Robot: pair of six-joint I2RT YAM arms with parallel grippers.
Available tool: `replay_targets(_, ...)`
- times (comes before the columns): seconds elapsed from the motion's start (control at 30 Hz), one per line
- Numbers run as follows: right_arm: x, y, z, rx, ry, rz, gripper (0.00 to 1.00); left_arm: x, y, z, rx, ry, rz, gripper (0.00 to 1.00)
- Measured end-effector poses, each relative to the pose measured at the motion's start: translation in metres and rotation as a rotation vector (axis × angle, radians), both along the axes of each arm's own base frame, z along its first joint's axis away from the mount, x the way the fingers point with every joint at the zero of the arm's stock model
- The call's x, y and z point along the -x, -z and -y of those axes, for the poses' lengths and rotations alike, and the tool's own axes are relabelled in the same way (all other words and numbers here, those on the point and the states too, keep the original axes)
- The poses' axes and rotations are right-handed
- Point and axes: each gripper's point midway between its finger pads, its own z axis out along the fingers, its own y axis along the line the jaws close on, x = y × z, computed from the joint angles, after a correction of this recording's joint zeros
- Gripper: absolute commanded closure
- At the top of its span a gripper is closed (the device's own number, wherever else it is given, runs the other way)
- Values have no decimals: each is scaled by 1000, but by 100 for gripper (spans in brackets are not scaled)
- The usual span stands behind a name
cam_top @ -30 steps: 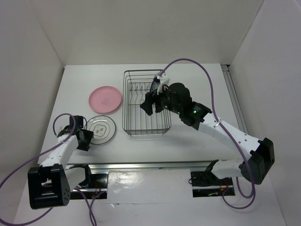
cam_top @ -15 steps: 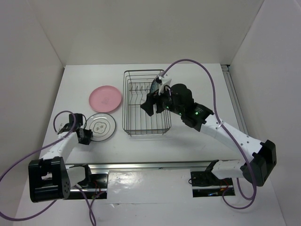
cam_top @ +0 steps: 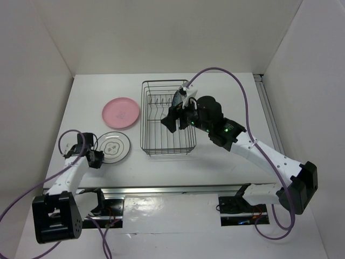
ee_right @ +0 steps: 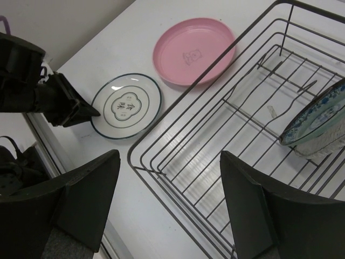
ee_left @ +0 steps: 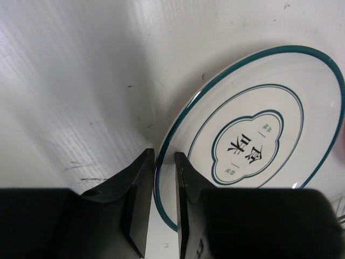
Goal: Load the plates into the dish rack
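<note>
The loading is sitting at about the halfway mark. Two plates are already standing on edge in the dish rack [cam_top: 167, 141]: the dark teal patterned plate [ee_right: 318, 116] and, right against it, what is looking like the clear glass plate [ee_right: 317, 144], though its edge is too faint to be sure. The pink plate [ee_right: 194, 49] and the white plate [ee_left: 253, 145] are lying flat on the table [ee_left: 70, 65] outside the rack, so those two are waiting to be loaded.

The left claw [ee_left: 164, 156] is working at the white plate. Its fingers are drawn in to a narrow gap and are straddling the plate's dark rim, one finger on the table side and the other over the plate. I judge it to be pinching that rim. The rest of the plate is spreading away ahead and to the right of this claw.

The right claw [ee_right: 170, 156] is hovering over the rack with its fingers spread wide, holding nothing. The racked plates are standing ahead of it and to its right, near but not touching.
</note>
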Motion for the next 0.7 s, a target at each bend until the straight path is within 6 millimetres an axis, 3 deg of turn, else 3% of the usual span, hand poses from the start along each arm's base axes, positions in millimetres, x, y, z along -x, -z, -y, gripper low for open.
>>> replay_targets(0.33,3,-2,-3,-10,-20,-2,18,12,-36,-14,-134,66,103,100)
replay_targets(0.7,3,-1,-3,-10,-24,-3,18,-13,-83,-23,-274,217,231,100)
